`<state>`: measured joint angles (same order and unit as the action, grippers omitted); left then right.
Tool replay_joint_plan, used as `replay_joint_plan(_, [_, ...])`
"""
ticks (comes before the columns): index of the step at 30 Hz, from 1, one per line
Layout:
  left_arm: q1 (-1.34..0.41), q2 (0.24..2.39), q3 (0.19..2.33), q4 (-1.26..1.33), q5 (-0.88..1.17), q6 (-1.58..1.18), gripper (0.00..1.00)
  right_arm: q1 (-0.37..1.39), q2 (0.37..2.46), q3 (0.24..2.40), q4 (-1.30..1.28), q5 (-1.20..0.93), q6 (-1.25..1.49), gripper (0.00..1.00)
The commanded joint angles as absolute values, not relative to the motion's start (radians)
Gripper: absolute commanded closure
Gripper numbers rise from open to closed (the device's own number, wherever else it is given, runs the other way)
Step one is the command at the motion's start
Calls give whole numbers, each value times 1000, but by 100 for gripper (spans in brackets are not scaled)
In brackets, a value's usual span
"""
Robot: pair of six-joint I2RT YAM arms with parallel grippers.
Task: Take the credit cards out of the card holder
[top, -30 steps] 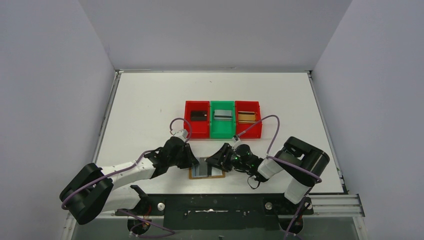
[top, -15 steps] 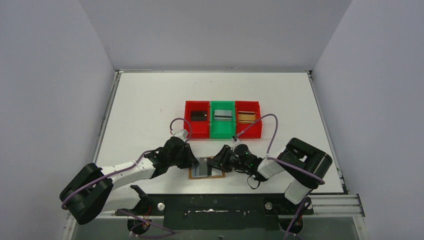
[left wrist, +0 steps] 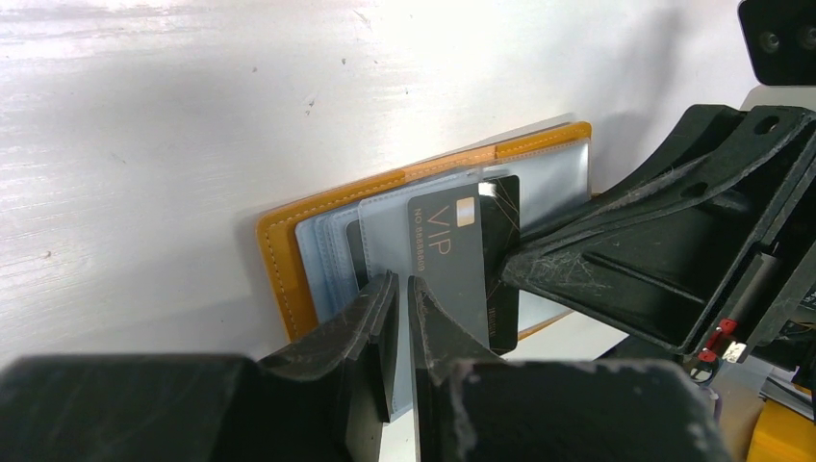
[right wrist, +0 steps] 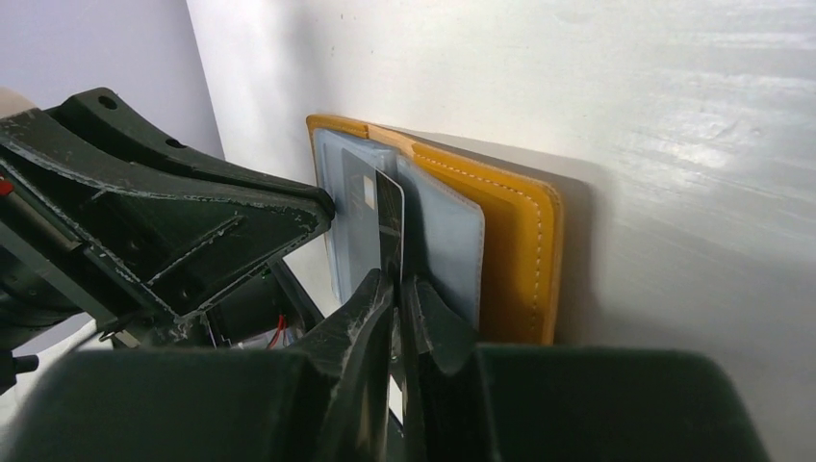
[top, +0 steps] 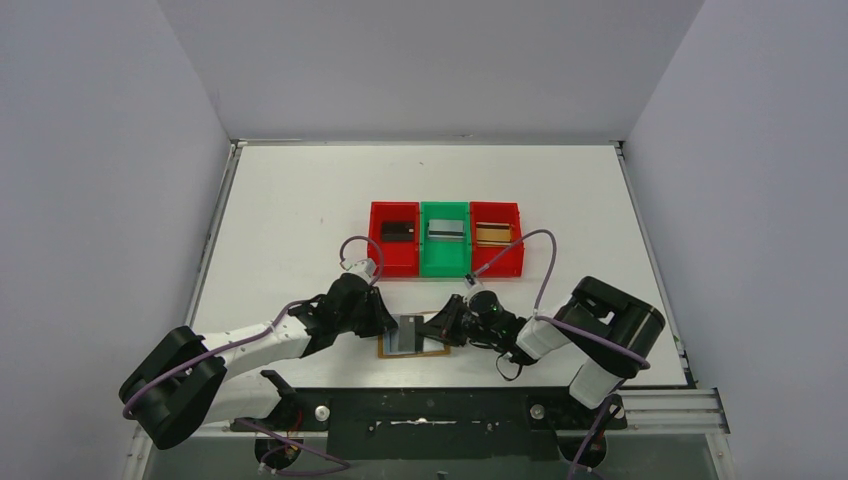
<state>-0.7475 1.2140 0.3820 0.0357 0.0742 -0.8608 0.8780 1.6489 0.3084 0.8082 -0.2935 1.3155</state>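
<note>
Dark credit card [right wrist: 377,226], lower edge hidden inside my right claw [right wrist: 396,281] clenched on it; my left claw [left wrist: 402,281] nips a pale leaf of the card holder [left wrist: 286,260], table [top: 300,200] edge close.

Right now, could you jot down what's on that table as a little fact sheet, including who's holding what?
card holder: lies open near the table's front edge
left gripper: shut on the card holder's pale sleeve
right gripper: shut on a dark card sticking out of the sleeves
green bin: holds a silver card
red bins: two, flanking the green bin; hold a black card and a gold card
</note>
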Motion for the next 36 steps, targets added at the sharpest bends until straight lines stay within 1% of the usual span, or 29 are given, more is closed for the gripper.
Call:
replay_joint_plan(1, [-753,1222,371,-75,35,-838,89,879,1618,288,834,-262,1302,96])
replay_joint_plan(13, [-754,1219,377,-77,37,-836,89,874,1597,264,808,-237,1316,99])
replay_joint_plan(15, [-756,1216,386,-77,42,-832,88,874,1609,279,804,-248,1308,99])
replay_joint_plan(17, [-759,1207,400,-77,51,-825,84,876,1620,288,806,-251,1307,97])
replay_joint_plan(19, [-764,1192,422,-82,60,-812,75,874,1624,286,815,-252,1312,96])
replay_joint_plan(21, [-773,1170,451,-94,64,-799,69,871,1623,283,815,-247,1316,95])
replay_joint_plan(23, [-785,1149,475,-90,75,-777,65,871,1623,283,804,-241,1319,94])
replay_joint_plan(25, [-796,1147,500,-85,103,-745,63,870,1625,284,801,-240,1322,94])
replay_joint_plan(30, [-833,1212,525,-52,170,-716,63,869,1628,284,803,-241,1322,94])
replay_joint_plan(33, [-854,1263,509,-35,162,-742,68,867,1622,282,804,-238,1321,94])
replay_joint_plan(36, [-859,1289,497,-92,71,-797,75,867,1612,276,805,-232,1323,93])
